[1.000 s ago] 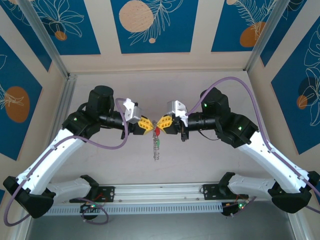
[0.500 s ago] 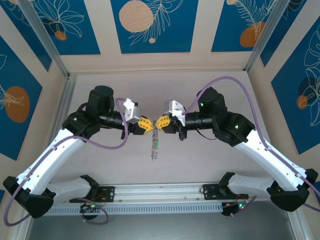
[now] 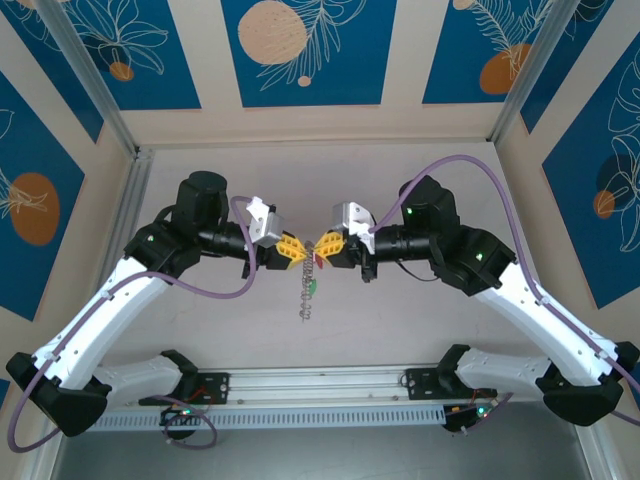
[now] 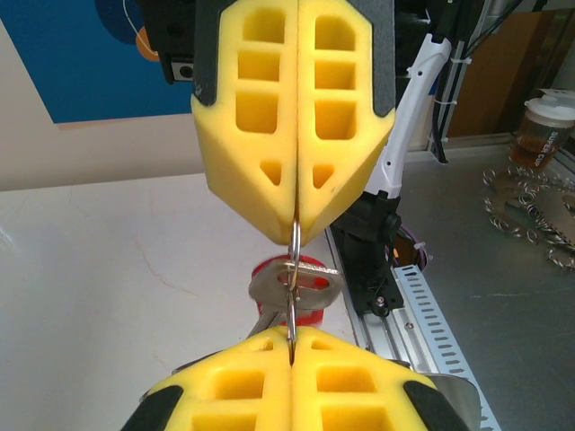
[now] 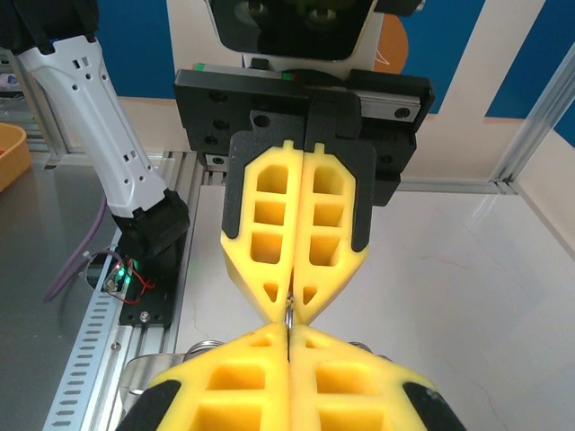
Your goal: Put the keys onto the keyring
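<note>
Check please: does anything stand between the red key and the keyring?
Nothing visible does. The red key lies right against the keyring wire, which the left gripper and the right gripper, both shut, pinch tip to tip.

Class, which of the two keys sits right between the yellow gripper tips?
The red key. The green key hangs below it, further down the keyring.
</note>
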Robot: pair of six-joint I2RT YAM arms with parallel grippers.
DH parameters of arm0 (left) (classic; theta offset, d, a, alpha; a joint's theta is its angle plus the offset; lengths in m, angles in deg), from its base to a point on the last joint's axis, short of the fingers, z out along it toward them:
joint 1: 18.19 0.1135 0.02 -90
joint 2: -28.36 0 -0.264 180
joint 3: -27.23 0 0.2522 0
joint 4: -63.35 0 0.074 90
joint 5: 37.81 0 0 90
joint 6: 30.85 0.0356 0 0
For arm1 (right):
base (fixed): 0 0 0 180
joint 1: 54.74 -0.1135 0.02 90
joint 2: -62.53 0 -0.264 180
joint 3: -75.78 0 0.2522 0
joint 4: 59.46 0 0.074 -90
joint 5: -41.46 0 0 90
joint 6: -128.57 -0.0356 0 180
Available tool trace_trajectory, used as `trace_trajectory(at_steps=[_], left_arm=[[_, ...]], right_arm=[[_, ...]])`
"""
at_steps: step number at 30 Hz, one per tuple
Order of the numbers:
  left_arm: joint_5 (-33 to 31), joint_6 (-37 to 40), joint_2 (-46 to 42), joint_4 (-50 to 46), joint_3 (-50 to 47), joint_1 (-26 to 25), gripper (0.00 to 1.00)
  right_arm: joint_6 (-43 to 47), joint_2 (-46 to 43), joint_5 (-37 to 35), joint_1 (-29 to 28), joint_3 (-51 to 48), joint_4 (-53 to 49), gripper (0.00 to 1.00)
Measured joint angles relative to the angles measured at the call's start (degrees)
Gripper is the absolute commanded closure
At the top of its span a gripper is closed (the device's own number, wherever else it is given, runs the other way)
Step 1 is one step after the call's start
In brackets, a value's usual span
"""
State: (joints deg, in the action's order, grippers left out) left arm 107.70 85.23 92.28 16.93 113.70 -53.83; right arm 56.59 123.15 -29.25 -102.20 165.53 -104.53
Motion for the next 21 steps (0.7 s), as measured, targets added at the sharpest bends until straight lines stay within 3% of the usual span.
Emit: trace_trajectory(at_steps=[21], left_arm=[[0.0, 0.0, 0.0, 0.1, 0.0, 0.0, 1.0]], right_arm=[[0.0, 0.0, 0.6, 0.0, 0.0, -0.5, 1.0]])
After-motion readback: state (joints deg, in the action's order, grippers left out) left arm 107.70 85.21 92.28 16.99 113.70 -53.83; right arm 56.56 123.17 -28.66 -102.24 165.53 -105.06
